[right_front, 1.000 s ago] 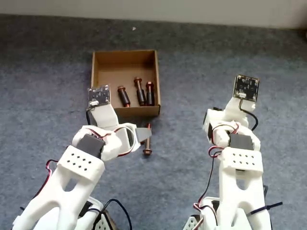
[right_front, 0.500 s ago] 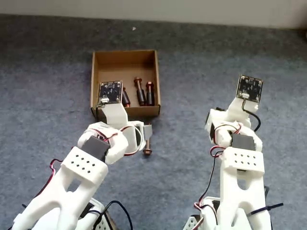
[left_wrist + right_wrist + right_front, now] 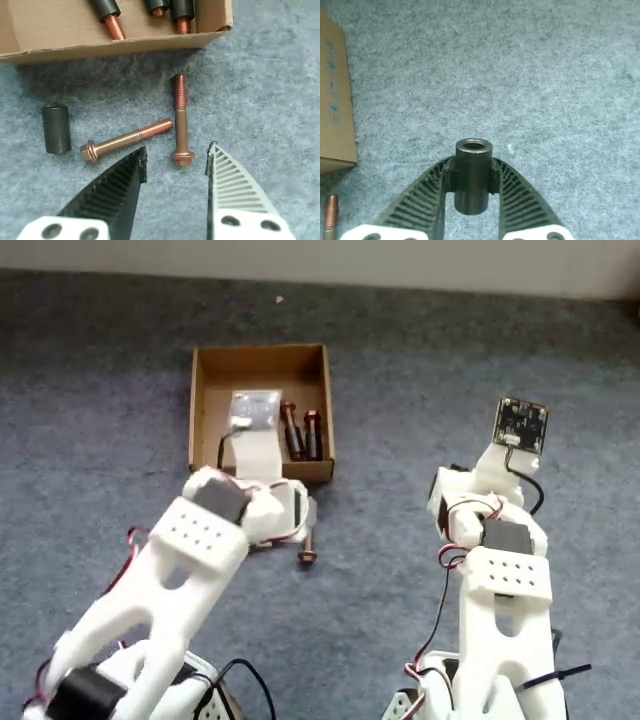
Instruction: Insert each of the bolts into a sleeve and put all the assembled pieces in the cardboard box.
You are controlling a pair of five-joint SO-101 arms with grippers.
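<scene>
Left gripper (image 3: 176, 150) is held open, empty; bolt (image 3: 180, 120) head lies just between its tips, shank running straight away toward the cardboard box (image 3: 100, 46). Right gripper (image 3: 471, 169) is clamped on a sleeve (image 3: 472, 152), well apart.

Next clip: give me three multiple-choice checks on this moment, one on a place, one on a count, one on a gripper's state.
1. Where is the loose sleeve? A in the box; B on the carpet beside the bolts; C in the left gripper.
2. How many bare bolts lie on the carpet? A one; B two; C four.
3. The right gripper is: A open; B shut on a bolt; C shut on a black sleeve.
1B: it lies outside the box wall. 2B: two copper bolts lie by the open left gripper. 3C: it clamps the sleeve.
</scene>
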